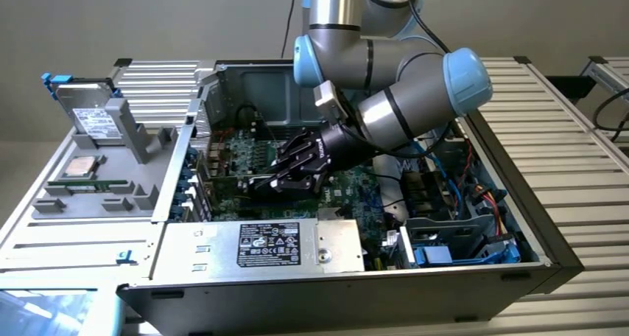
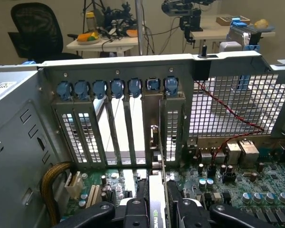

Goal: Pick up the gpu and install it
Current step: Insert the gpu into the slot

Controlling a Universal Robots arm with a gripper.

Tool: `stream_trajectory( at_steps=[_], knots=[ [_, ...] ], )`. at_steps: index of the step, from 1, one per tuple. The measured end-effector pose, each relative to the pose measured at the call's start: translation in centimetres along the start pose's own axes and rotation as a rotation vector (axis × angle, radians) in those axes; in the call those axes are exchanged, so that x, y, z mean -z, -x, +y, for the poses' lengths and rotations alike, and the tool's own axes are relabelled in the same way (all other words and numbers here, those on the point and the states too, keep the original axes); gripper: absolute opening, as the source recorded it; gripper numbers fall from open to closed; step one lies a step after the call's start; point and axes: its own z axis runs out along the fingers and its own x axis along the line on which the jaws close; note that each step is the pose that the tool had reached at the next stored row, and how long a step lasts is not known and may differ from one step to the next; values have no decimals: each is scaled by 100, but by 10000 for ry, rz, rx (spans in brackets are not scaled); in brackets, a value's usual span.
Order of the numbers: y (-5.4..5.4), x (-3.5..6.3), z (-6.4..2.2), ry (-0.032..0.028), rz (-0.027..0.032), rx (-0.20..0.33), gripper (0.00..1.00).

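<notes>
The gripper (image 1: pixel 294 175) pinches the gpu (image 2: pixel 156 202) between its fingers. The card stands on edge over the motherboard (image 2: pixel 237 186) — its long axis points toward the case's rear wall (image 2: pixel 109 64).

The arm (image 1: pixel 339 8) is built of brushed silver metal tubes joined by thick rounded joints, each closed with a pale blue plastic cap (image 1: pixel 468 78). A narrow black band (image 1: pixel 390 107) rings the last silver segment, and a small grey block (image 1: pixel 326 97) sits on its side. The jaws are matte black jointed links with round pivot pins (image 2: pixel 133 203).
</notes>
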Motion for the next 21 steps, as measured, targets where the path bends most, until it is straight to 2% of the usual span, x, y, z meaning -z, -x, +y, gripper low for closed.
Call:
stream_trajectory(
  at_steps=[21],
  knots=[
    [-12, 10, -8, -1, 0, -1, 28]
  ],
)
